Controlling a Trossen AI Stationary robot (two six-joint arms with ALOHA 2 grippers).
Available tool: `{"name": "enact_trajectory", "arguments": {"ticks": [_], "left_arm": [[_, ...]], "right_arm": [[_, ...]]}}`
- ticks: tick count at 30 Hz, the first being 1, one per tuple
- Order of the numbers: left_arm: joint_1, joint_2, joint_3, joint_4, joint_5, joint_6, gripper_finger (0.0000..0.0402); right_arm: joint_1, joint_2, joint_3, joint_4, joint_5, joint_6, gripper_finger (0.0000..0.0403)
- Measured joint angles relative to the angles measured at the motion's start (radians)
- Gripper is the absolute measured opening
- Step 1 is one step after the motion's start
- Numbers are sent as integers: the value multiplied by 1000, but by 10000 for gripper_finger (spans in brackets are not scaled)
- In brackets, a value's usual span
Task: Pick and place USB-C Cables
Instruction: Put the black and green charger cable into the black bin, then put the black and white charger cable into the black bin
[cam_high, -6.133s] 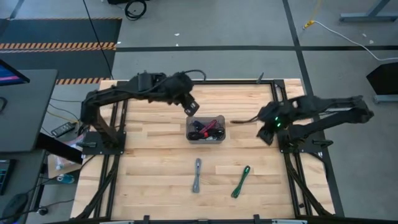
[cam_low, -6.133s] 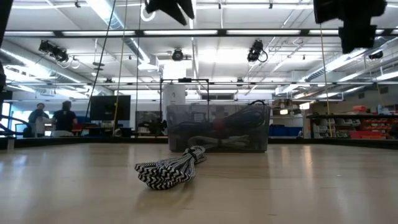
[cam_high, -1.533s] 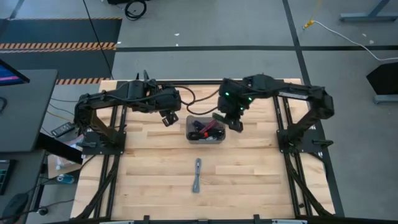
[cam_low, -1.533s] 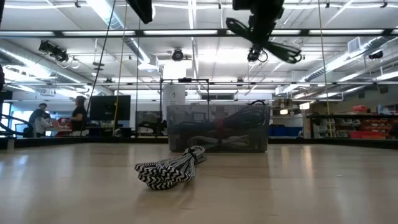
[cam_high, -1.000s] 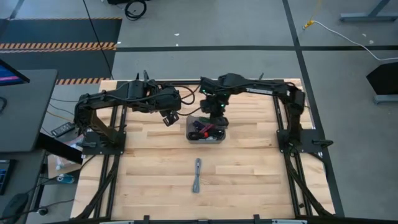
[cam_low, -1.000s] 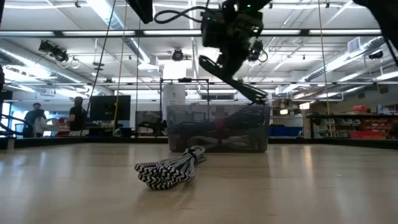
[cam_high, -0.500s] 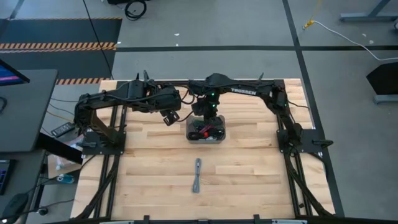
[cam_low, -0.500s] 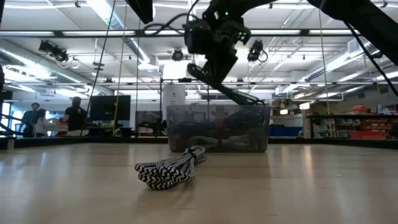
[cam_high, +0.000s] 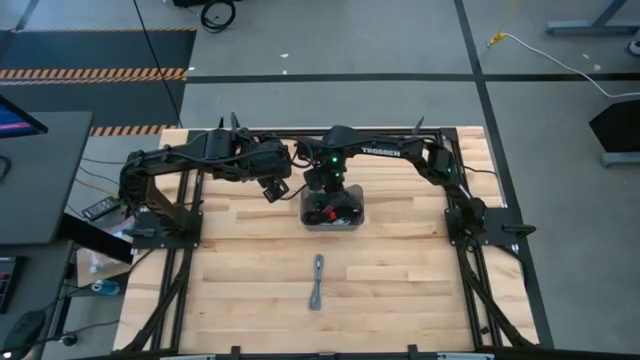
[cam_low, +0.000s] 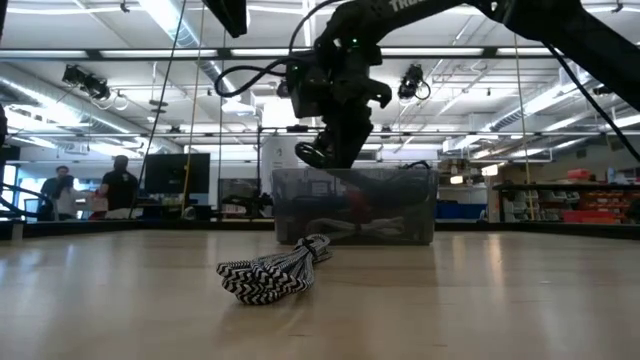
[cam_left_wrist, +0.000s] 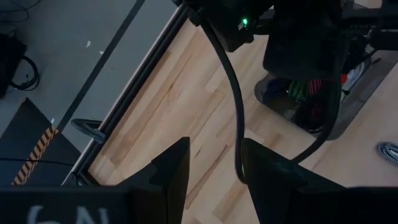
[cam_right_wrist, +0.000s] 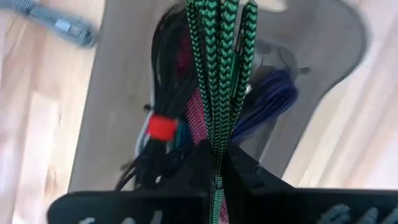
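The right end effector (cam_right_wrist: 214, 163), clamped on the green cable (cam_right_wrist: 219, 68), has moved over the bin (cam_high: 354, 218); release comes next. The left end effector (cam_left_wrist: 214, 163) waits apart.

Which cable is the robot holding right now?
The green cable, pinched in the right gripper above the bin. The grey one lies alone on the table.

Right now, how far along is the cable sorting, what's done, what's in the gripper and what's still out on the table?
Done: several cables, including the black one with the red tie, lie in the bin. In hand: the right gripper is shut on the green cable, hanging over the bin. Left: the grey cable lies on the table. The left gripper waits, open, beside the bin.
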Motion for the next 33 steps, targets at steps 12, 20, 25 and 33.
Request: {"name": "enact_trajectory", "arguments": {"ticks": [12,20,25,33], "left_arm": [[-2,0,0,0,0,0,153],[-2,0,0,-2,0,1,153],[-2,0,0,-4,-3,-14,153],[-3,0,0,-7,68,-154,153]], "right_arm": [[18,-6,0,8,49,83,112],[41,-21,69,-72,122,139,154],[47,-82,168,-174,126,216,159],[48,-284,210,-268,126,469,159]]}}
